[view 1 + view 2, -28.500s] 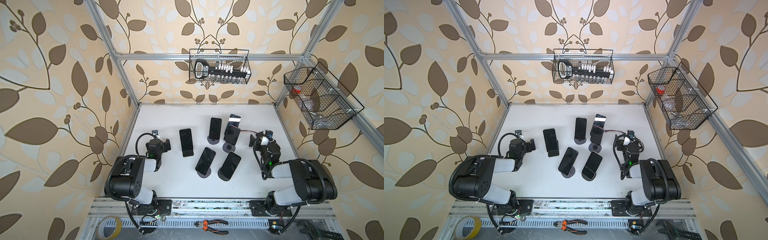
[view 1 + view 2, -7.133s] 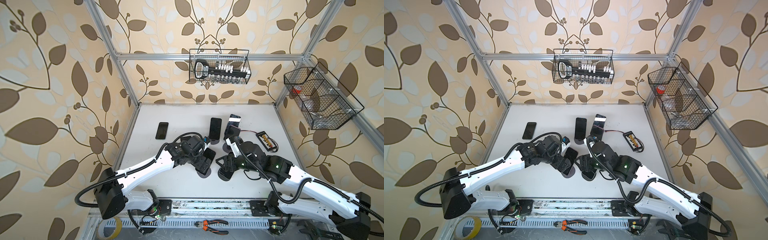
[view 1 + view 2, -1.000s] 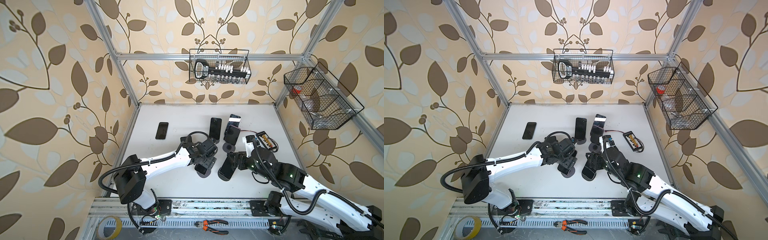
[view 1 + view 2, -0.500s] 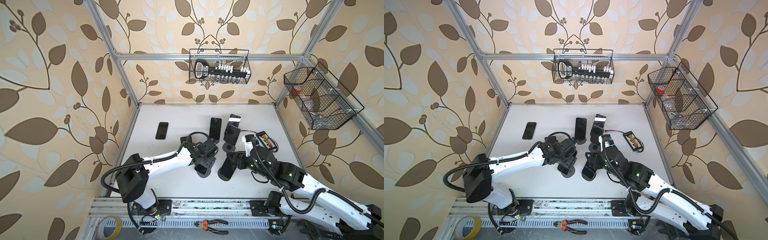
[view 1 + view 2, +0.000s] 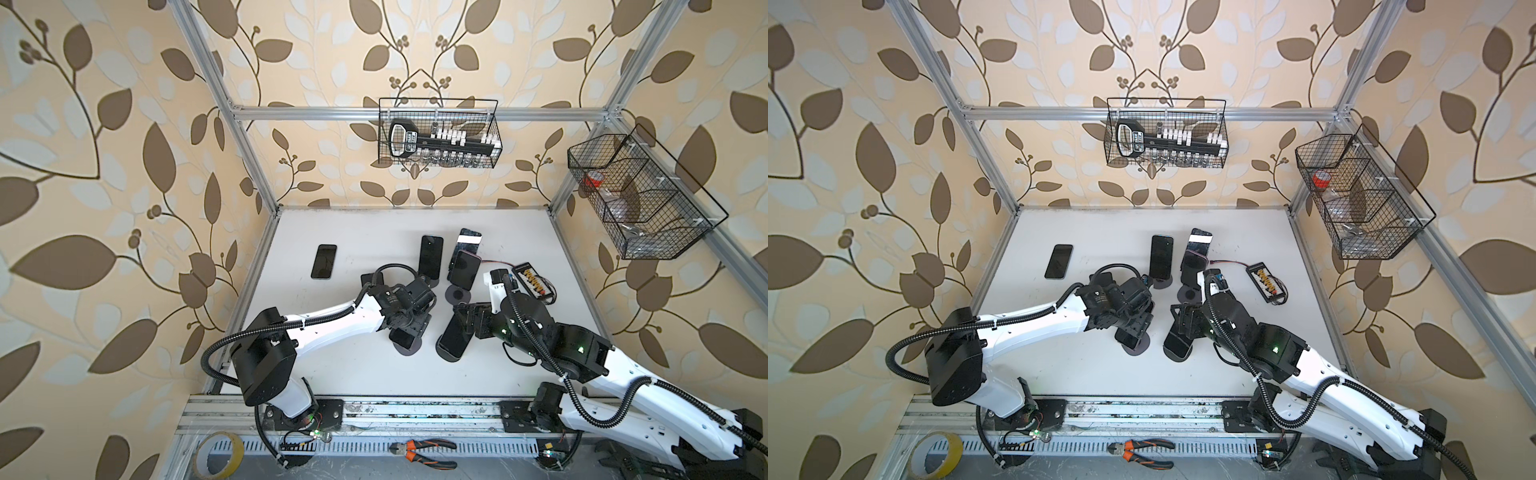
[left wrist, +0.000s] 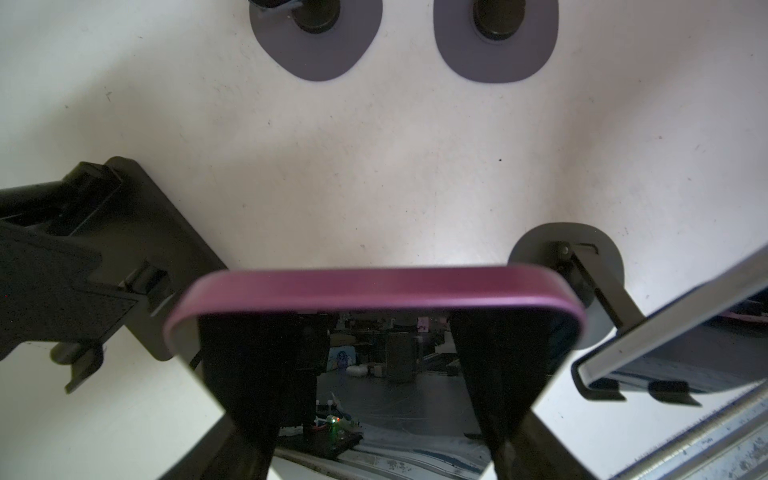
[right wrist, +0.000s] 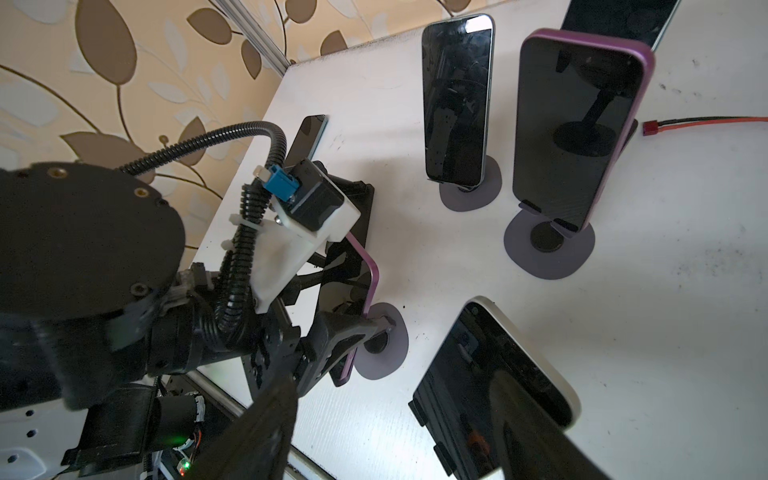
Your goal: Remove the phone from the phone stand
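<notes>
Left jaws clamped on the purple-cased phone, leaning on its phone stand near the front of the bench, right jaws at the white-edged phone just beside, open or gripping not discernible, another phone lying flat, well apart toward the rear.

A black wire basket hangs on the back wall and holds a black tool set with white pieces. A second black wire basket hangs on the right wall. On the white table lies a small black connector board. On the front rail lie a roll of yellow tape and orange-handled pliers.
</notes>
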